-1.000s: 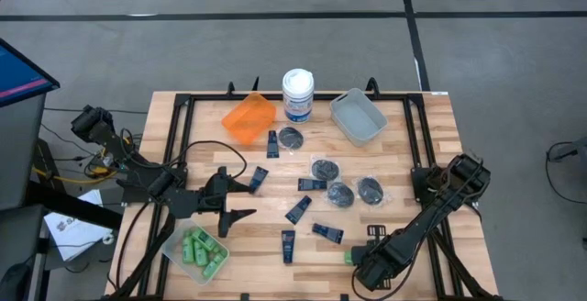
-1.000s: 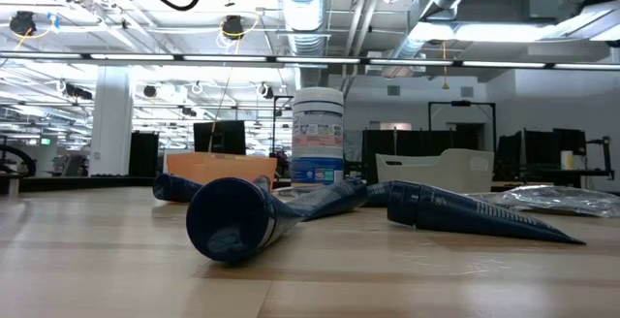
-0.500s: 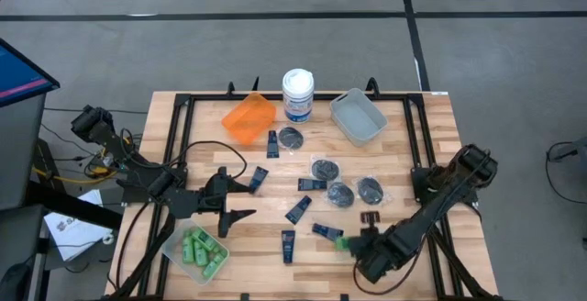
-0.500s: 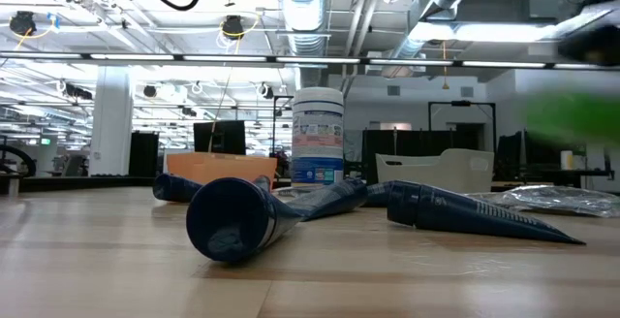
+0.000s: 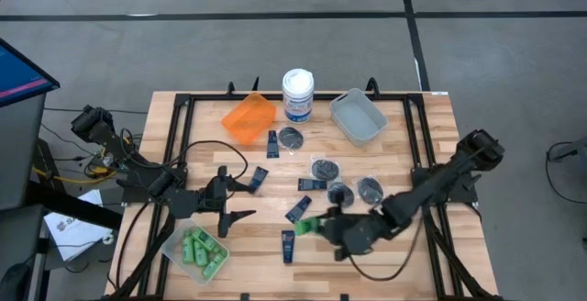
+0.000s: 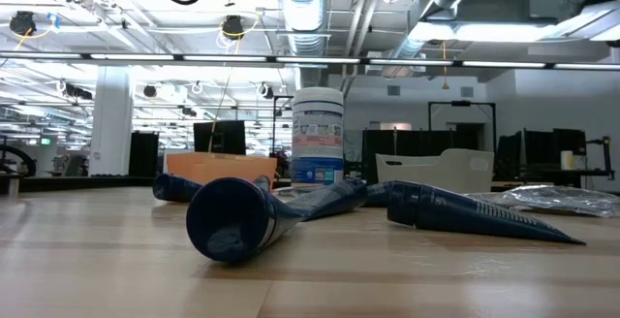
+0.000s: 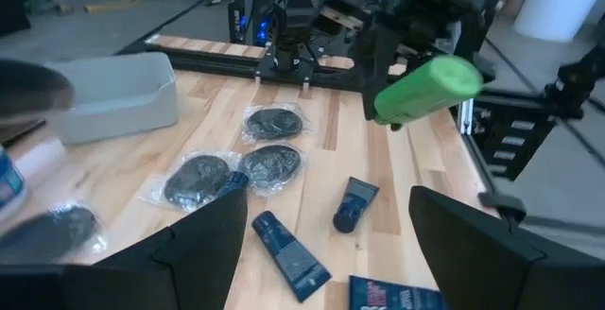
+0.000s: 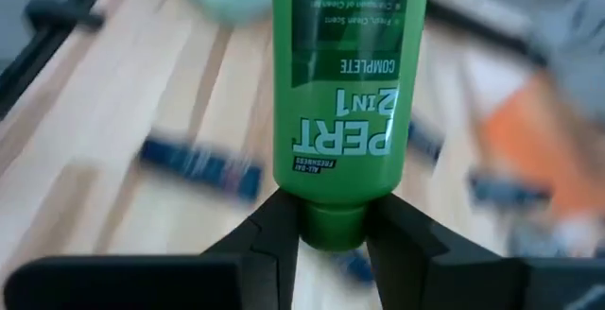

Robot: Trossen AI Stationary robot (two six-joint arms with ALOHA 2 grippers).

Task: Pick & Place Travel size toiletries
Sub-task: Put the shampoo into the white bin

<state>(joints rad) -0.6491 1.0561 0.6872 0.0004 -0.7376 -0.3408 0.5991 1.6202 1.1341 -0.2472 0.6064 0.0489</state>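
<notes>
My right arm stretches from its base at the right edge of the high view down and leftward to the lower centre of the frame, reaching long and raised above the tabletop. The right gripper sits at that lower-centre spot, its jaws pinched on the cap end of a green bottle, which sticks out ahead of the fingers in the right wrist view.

My left arm waits at the left of the high view, folded from its base at the left edge toward the lower left. The left gripper points toward the frame's centre, jaws spread wide with nothing between them.
</notes>
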